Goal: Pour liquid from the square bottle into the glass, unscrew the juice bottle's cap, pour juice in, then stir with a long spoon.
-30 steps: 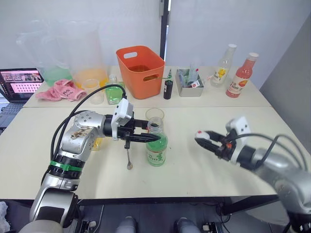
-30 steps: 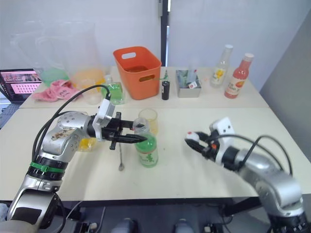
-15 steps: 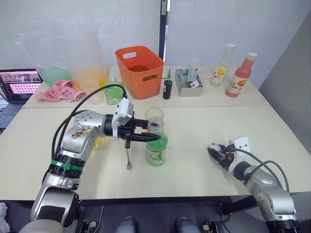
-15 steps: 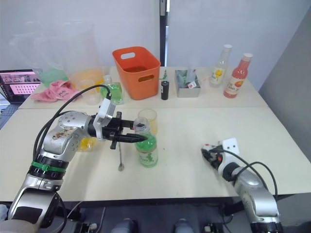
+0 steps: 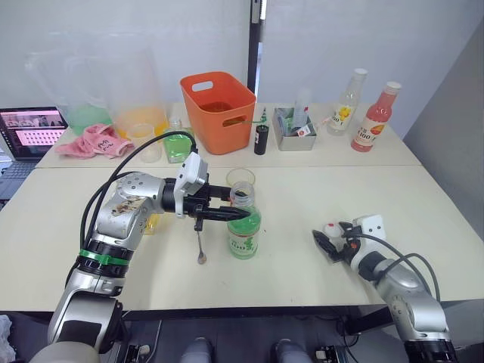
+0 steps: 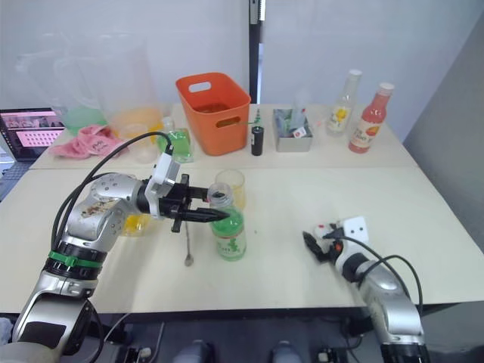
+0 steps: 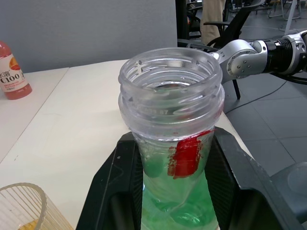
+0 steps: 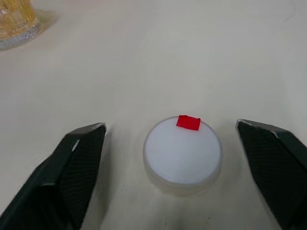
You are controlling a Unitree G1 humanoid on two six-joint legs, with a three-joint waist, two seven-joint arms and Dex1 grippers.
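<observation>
At the far left of the back table (image 5: 423, 157) sit a laptop (image 5: 30, 130) and a pink cloth (image 5: 94, 141), with a big clear jug (image 5: 134, 83) behind them. Nearer, the left gripper (image 5: 238, 213) is clenched on the neck of the juice bottle (image 5: 243, 231), which stands upright on the front table (image 5: 302, 198) with its mouth uncapped and green liquid inside; the left wrist view shows the two black fingers (image 7: 115, 191) pressed against either side of the neck. A long spoon (image 5: 200, 246) lies flat on the table just beside the bottle, under the left arm. The glass (image 5: 241, 183) stands just behind the bottle, with an orange tub (image 5: 218, 110) farther back. To the right, the right gripper (image 5: 327, 243) rests low over the table with its fingers spread apart, and the white cap (image 8: 183, 154), marked with a red patch, lies on the table between them, untouched. Two bottles (image 5: 370, 117) stand at the back right.
</observation>
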